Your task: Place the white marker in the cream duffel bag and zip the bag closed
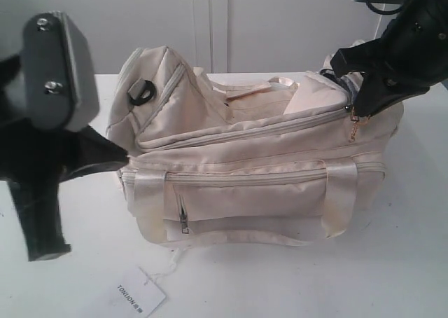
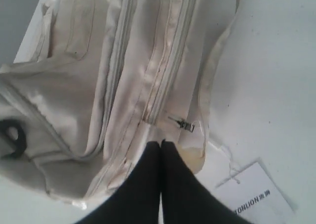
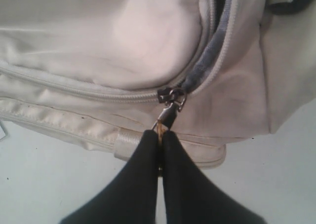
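Observation:
The cream duffel bag [image 1: 245, 171] lies on the white table, its front pocket toward the camera. My right gripper [image 1: 355, 113] is at the bag's right end, shut on the gold zipper pull [image 3: 167, 118]. The slider [image 3: 171, 93] has closed teeth on one side and a grey open gap [image 3: 212, 41] on the other. My left gripper [image 1: 123, 160] is shut, its tips [image 2: 161, 144] in the air short of the bag's left end [image 2: 123, 150]; no fabric shows between the fingers. The white marker is hidden.
A white paper tag [image 1: 140, 294] with black letters lies on the table in front of the bag, tied by a thin string [image 2: 229, 160]. A black strap ring [image 1: 143, 92] sits on the bag's left end. The front pocket's zip pull [image 2: 183, 125] hangs near my left gripper.

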### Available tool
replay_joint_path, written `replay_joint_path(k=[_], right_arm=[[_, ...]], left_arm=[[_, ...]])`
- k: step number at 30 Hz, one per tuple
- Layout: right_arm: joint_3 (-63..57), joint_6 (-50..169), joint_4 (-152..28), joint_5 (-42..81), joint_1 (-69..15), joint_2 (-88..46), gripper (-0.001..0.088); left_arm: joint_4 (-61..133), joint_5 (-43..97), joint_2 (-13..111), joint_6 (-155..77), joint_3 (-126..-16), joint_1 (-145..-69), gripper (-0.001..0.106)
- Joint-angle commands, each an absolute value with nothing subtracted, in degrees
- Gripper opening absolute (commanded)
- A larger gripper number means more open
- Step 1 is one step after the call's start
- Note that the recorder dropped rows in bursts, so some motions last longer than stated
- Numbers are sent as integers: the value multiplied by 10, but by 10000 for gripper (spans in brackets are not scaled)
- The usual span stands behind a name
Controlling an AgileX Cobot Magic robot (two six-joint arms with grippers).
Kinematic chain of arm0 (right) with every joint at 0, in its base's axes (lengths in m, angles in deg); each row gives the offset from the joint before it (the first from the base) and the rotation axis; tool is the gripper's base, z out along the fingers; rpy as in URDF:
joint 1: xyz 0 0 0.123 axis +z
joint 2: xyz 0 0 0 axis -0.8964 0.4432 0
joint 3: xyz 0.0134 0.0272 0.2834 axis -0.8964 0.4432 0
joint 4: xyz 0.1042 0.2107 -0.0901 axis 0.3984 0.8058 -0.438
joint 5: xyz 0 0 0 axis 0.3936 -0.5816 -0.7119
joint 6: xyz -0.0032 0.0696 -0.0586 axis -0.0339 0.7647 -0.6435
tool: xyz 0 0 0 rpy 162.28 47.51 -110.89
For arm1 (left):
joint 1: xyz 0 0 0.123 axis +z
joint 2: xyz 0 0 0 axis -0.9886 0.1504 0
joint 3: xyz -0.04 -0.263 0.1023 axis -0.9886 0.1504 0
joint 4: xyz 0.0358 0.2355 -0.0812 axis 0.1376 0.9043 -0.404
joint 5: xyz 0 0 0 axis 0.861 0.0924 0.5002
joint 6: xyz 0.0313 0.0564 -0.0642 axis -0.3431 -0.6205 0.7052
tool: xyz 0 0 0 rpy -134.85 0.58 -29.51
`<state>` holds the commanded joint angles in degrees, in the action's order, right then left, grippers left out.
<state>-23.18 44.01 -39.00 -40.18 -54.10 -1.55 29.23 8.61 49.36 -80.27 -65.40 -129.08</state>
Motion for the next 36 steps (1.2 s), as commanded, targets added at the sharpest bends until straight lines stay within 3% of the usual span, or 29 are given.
replay_joint_path(k=[18, 33, 36], right_arm=[[-232, 442, -389, -402, -541, 9, 0], [-232, 457, -389, -402, -541, 9, 0], [-232, 464, -389, -402, -541, 9, 0]], left_arm=[[291, 385, 678, -801, -654, -1388, 0], [298, 476, 804, -809, -745, -1426, 1], [327, 484, 828, -818, -757, -1427, 105]])
